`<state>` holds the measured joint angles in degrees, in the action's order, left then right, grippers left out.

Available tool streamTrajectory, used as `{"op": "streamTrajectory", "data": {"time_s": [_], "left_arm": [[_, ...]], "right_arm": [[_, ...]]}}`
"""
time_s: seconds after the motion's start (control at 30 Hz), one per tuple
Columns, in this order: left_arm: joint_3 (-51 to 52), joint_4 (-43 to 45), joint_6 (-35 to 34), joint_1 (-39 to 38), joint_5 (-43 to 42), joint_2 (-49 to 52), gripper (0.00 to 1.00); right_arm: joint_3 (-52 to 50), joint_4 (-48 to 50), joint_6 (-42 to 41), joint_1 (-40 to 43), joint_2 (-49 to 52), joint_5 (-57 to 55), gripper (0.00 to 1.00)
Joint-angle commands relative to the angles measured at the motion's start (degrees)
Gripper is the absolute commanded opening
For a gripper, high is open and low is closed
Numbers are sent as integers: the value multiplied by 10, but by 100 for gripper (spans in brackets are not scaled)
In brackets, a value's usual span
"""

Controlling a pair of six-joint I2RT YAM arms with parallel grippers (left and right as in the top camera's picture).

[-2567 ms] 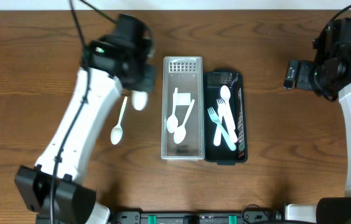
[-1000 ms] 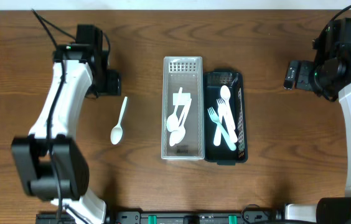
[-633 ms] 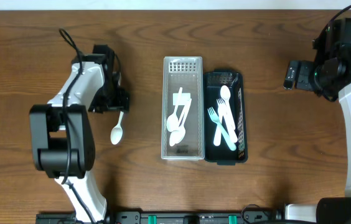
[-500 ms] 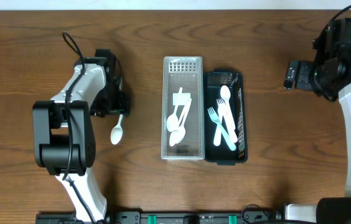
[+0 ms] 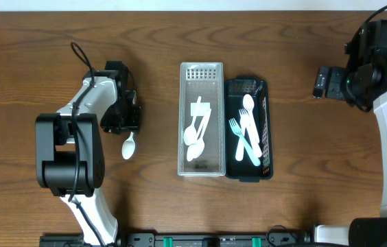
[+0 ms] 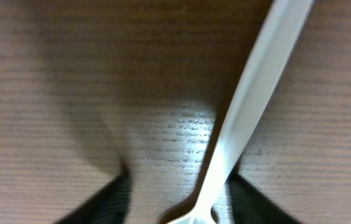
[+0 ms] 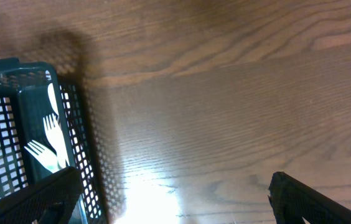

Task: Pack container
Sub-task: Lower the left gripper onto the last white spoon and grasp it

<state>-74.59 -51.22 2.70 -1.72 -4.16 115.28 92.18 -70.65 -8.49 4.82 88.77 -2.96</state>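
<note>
Overhead, your left gripper (image 5: 127, 123) sits over the handle of the white plastic spoon (image 5: 129, 146), which lies on the table (image 5: 42, 41) left of the clear container (image 5: 182, 137). At the left wrist, its fingers (image 6: 104, 202) straddle that handle, spread apart and seemingly not pinching it. At the right wrist, your right gripper (image 7: 175, 175) gapes wide and empty beside the black basket (image 7: 91, 162).

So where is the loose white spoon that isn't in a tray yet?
In the overhead view the spoon lies on the left side of the table, left of the clear tray, its handle under the left gripper.
</note>
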Motion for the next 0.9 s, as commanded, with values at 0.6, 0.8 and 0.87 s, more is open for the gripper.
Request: {"op": "streamTrajectory", "data": {"time_s": [0.6,0.8,0.87], "left_arm": [[6,-17,-10,-2,3,0,6],[-23,-45,-11,-28,3,-92,6],[-39,-63,-12,-46,3,-136,6]], "right_arm": [[-1,2,7,4,4,2,99],[-1,1,7,4,4,2,99],[-1,1,7,4,4,2,99]]}}
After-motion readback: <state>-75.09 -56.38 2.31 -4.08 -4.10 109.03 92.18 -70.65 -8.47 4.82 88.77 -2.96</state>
